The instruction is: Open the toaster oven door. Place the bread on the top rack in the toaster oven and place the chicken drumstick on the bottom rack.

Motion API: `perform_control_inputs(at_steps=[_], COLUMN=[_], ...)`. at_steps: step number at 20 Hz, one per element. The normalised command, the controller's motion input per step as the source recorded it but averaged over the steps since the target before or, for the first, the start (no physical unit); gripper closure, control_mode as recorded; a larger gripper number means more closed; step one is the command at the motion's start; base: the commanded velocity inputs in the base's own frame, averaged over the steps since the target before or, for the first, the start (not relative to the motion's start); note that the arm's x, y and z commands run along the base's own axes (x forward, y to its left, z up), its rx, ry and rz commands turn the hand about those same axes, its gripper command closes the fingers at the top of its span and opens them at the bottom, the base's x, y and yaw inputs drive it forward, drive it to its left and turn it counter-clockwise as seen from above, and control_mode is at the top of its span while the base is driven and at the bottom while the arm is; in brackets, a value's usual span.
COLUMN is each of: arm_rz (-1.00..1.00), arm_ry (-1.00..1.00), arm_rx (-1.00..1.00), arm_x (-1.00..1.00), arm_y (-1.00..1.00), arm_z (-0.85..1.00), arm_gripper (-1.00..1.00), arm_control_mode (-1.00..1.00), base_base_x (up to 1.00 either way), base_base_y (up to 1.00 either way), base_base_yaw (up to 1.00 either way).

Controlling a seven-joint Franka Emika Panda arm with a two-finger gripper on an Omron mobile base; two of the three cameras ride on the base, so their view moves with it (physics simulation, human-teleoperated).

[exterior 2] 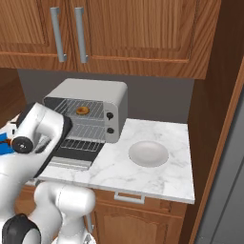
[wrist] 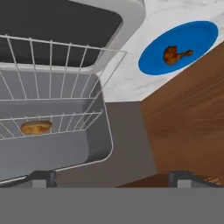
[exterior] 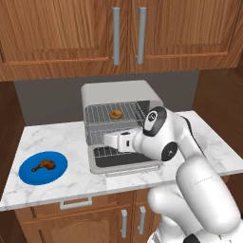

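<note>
Two jaws of the gripper [wrist: 112, 177] stand wide and empty, in front of the oven [exterior: 121, 97] mouth. Bread [exterior: 116, 114] sits on the top rack [exterior: 114, 113]. Next, likely, the drumstick [exterior: 42, 165] (on the blue plate [exterior: 28, 178]), lying well left of the jaws, bone end pointing left. Fingertips are cut off, barely visible.

No text, label, brand, number or sign can be read in any of the three views. The toaster oven [exterior 2: 90, 112] has two knobs on its right panel, but no marking is legible around them, and the blue plate [exterior: 43, 167] is plain.
</note>
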Motion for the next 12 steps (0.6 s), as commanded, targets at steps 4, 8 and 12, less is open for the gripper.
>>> perform_control_inputs(at_steps=[4,8,12], arm_rz=[0.18,0.3,0.36], arm_ry=[0.31,0.31,0.26], arm_rx=[0.0,-0.03,-0.11], arm_x=[-0.87,-0.76,-0.42], arm_y=[0.34,0.82,0.97], arm_z=[0.99,0.83,0.98], arm_gripper=[-1.0,-1.0,-1.0], arm_control_mode=[-1.0,-1.0,-1.0], base_base_x=[0.0,0.0,0.0], base_base_y=[0.0,0.0,0.0], base_base_yaw=[0.0,0.0,0.0])
